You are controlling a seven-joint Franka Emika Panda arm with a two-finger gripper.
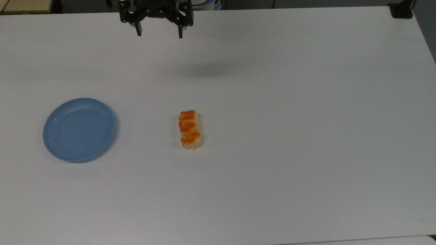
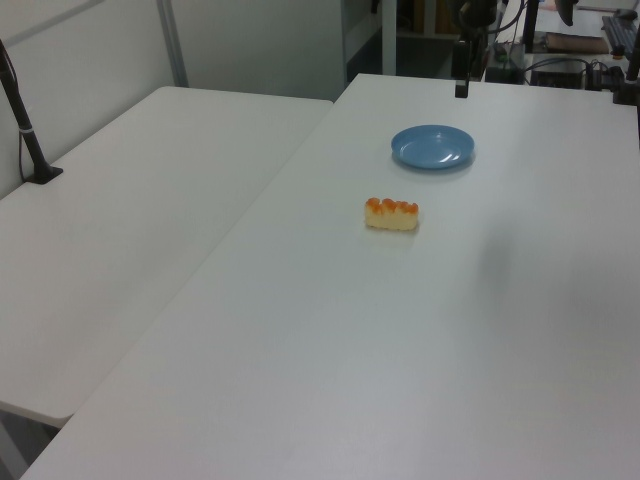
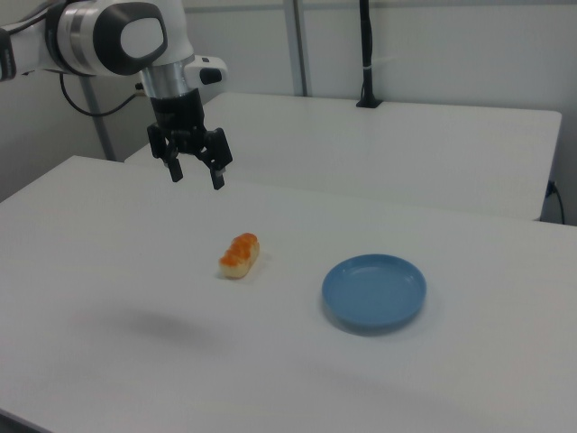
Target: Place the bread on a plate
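Note:
The bread (image 1: 190, 129), a small pale bun with three orange-brown patches, lies on the white table (image 1: 289, 136) near its middle; it also shows in the left view (image 2: 391, 214) and the right view (image 3: 239, 254). The light blue plate (image 1: 79, 129) sits to the top view's left of it, bare inside (image 2: 432, 147) (image 3: 374, 290). My gripper (image 1: 159, 34) hangs open high above the table at the top view's upper edge, well apart from the bread and holding nothing (image 3: 196, 178).
A second white table (image 2: 140, 220) adjoins this one in the left view. A black post base (image 1: 402, 12) stands at the top view's upper right corner. Cables and equipment (image 2: 575, 55) lie past the plate in the left view.

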